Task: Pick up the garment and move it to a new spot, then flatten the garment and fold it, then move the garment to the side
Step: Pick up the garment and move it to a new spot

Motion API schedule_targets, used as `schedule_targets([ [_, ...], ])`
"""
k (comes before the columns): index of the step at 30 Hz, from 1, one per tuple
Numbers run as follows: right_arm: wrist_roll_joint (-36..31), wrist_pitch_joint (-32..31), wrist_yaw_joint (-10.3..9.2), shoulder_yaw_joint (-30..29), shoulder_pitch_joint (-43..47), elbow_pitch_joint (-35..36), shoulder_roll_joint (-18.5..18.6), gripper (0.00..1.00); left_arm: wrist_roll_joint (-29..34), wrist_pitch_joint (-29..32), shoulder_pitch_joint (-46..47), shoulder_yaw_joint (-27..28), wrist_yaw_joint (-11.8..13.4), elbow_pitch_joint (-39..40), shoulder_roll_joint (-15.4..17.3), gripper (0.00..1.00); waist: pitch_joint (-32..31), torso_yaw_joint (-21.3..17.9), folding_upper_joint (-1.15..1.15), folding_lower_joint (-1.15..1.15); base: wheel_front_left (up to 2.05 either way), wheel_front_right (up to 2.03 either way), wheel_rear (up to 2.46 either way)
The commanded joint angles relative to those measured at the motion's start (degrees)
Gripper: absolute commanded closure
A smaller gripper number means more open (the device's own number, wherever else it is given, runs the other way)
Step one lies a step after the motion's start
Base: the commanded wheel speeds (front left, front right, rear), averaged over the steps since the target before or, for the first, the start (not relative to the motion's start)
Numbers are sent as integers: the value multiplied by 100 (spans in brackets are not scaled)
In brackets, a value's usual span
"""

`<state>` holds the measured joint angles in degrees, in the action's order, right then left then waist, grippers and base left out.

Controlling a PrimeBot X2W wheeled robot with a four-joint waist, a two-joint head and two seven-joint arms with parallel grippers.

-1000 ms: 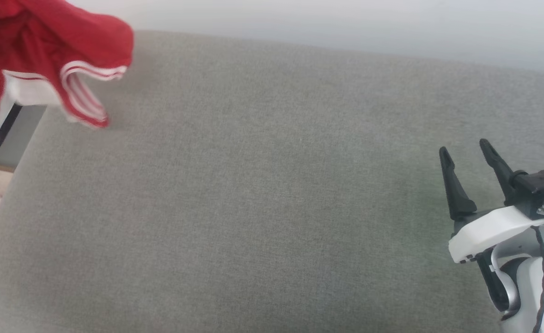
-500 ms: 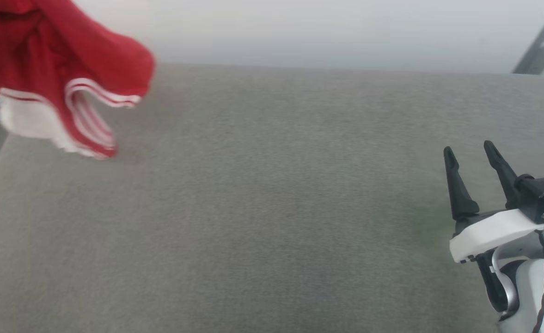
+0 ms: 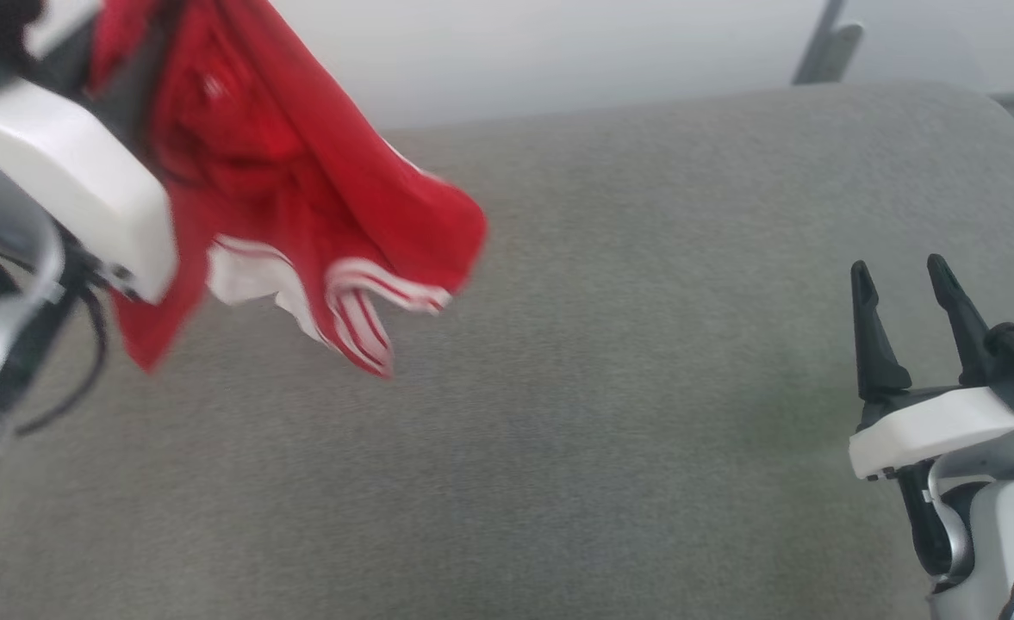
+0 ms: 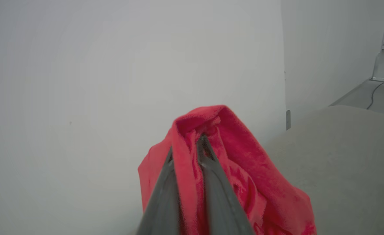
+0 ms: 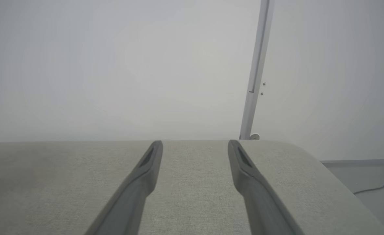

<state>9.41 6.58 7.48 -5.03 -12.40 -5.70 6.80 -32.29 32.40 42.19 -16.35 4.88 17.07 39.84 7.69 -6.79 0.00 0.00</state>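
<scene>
Head view, left side: the white moulded forearm housing (image 3: pixel 67 172) of the left arm now stands at the upper left, where a second ago it was outside the frame. The camera itself has swung in that time, yet the red jersey-style garment (image 3: pixel 300 172) with white short sleeves and red-and-white striped trim sits markedly further in over the grey, cloth-covered tabletop (image 3: pixel 601 387), so the carry is judged to be under way. In the left wrist view the left end effector (image 4: pixel 186 145) is clamped on a bunched fold of the garment, with red cloth pinched between the two dark fingers and draped over both. The garment hangs as a loose, crumpled mass; its striped sleeve edge is blurred and appears clear of the tabletop. The first step, moving the garment to a new spot, is therefore in progress; flattening and folding are not yet started. The cloth reads as soft, thin knit that will sag and swing freely. The tabletop has a fine woven texture, a matt finish and a rounded far corner. On the right, the right end effector (image 3: pixel 898 267) is unchanged: its fingers are spread wide and empty, low over the tabletop. Behind it are a plain white wall (image 5: pixel 113 65) and a slim grey pole (image 5: pixel 255 71).
</scene>
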Motion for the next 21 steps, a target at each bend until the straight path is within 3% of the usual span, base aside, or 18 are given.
schedule_targets([
  [1,7,61,2,23,-42,-5,-40,0,-22,40,-130,-31,48,39,-2,100,152,-205,0,0,0,0,0],
  [11,95,333,2,21,-77,-306,-218,0,-189,665,-1505,-751,476,-259,-278,100,535,-547,0,0,0,0,0],
  [14,99,402,2,59,-103,-419,-245,0,-257,669,-1867,-907,510,-584,-373,100,581,-570,0,0,0,0,0],
  [21,103,512,1,179,-210,-684,-271,0,-450,522,-2318,-1282,301,-1551,-684,100,572,-541,0,0,0,0,0],
])
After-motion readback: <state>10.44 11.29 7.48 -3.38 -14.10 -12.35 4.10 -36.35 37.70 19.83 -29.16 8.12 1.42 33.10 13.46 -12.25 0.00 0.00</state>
